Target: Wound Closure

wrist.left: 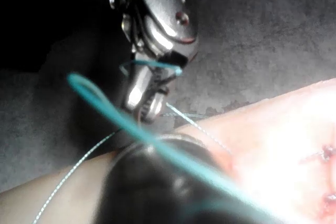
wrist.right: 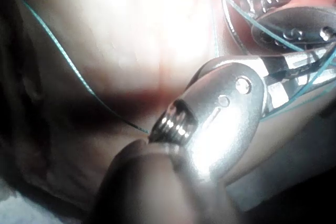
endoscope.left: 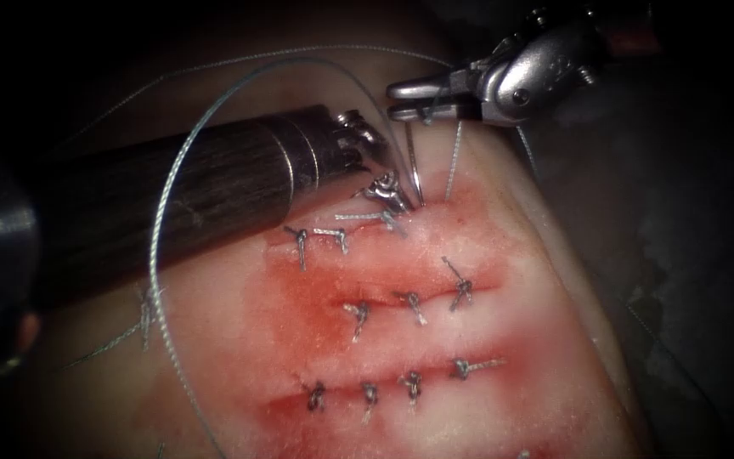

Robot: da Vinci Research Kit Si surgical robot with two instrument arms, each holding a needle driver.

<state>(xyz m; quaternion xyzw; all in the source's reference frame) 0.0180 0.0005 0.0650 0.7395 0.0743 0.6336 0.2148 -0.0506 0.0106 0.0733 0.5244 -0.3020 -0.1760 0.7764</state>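
The tissue carries three cuts, each crossed by knotted stitches. My right tool reaches in from the upper right, jaws shut on the upper end of the curved needle. The needle runs down and meets the tissue at the right end of the top cut. My left tool rests its tip on the tissue just left of that spot. Thread sweeps in a wide loop over the left shaft. In the left wrist view the right tool has teal thread across it.
The left tool's dark shaft lies across the tissue's upper left. A second strand of thread drops from beside the right tool to the tissue. Red fluid stains the tissue around the cuts. Dark bench surrounds the tissue.
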